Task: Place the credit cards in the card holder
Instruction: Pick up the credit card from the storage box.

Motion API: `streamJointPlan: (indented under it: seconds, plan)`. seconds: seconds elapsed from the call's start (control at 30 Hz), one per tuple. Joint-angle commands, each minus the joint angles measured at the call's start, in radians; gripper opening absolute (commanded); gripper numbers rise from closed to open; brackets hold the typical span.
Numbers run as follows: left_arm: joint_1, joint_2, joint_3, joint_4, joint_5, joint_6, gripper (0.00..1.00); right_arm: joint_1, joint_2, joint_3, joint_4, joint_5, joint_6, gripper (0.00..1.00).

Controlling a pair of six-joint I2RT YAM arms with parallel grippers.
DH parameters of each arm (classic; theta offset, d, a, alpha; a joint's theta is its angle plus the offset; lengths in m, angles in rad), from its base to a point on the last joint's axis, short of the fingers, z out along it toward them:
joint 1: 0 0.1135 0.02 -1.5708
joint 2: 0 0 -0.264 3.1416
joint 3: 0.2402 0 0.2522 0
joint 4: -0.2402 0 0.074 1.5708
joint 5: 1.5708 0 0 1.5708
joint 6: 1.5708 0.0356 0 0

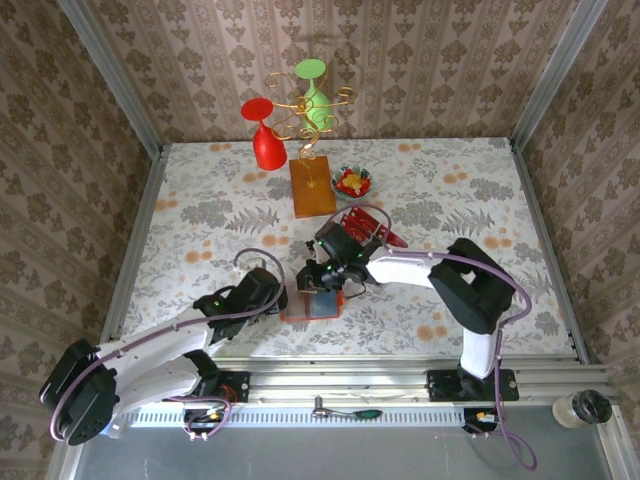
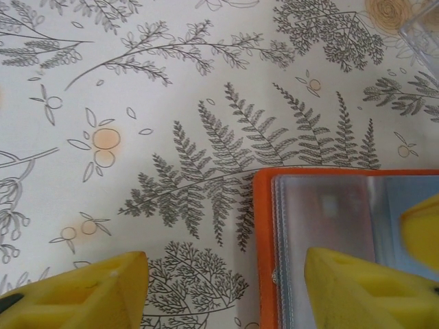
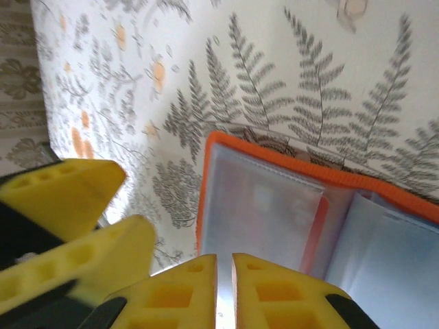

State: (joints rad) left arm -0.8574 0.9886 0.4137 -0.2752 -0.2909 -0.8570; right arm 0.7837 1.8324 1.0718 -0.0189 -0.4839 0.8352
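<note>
- The left gripper (image 2: 225, 274) is standing partly open. One of its yellow fingers (image 2: 82, 295) is hanging over the bare fern-patterned table (image 2: 171, 68); the other is hanging over the card holder (image 2: 264, 226) — whether it is pressing on the holder I cannot tell.
- The card holder is lying open and flat on the table; its orange edge is sitting between the left jaws, and its clear sleeves are running out under and past one of them.
- The right gripper (image 3: 224, 264) is hovering just above the open holder with its jaws drawn together to a thin slit; a pale sliver is showing in that slit, and I cannot tell whether it is a card's edge.
- Just ahead of the right jaws the holder's orange rim and clear pockets are spreading out; off to one side of them the left gripper's yellow fingers are showing close by.
- In the top view both sets of jaws are meeting over the holder, very near each other.
- Beyond the right jaws, behind the right arm's wrist, the credit cards (image 1: 385, 232) are lying on the table, partly hidden by the arm and its cable — apart from the holder.
- Farther out, a wooden block (image 1: 312, 188) is standing with a bowl of candies (image 1: 353, 181) just beside it; a red glass (image 1: 264, 140) and a green glass (image 1: 313, 90) are hanging from a gold wire stand (image 1: 300, 115) at the far edge.
</note>
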Motion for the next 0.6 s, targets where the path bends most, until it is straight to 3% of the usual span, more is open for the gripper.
streamJointPlan:
  seconds: [0.0, 0.17, 0.37, 0.57]
  plan:
    - [-0.021, 0.020, 0.002, 0.028, 0.000, -0.019, 0.62, -0.040, -0.093, -0.019, -0.088, 0.030, -0.055, 0.16]
    - [-0.046, 0.053, 0.014, 0.044, -0.009, -0.024, 0.63, -0.102, -0.206, -0.012, -0.276, 0.134, -0.184, 0.23]
    - [-0.072, 0.095, 0.014, 0.054, -0.019, -0.033, 0.63, -0.136, -0.283, 0.016, -0.512, 0.378, -0.372, 0.36]
    - [-0.092, 0.124, 0.011, 0.047, -0.040, -0.040, 0.63, -0.136, -0.311, 0.025, -0.657, 0.575, -0.479, 0.40]
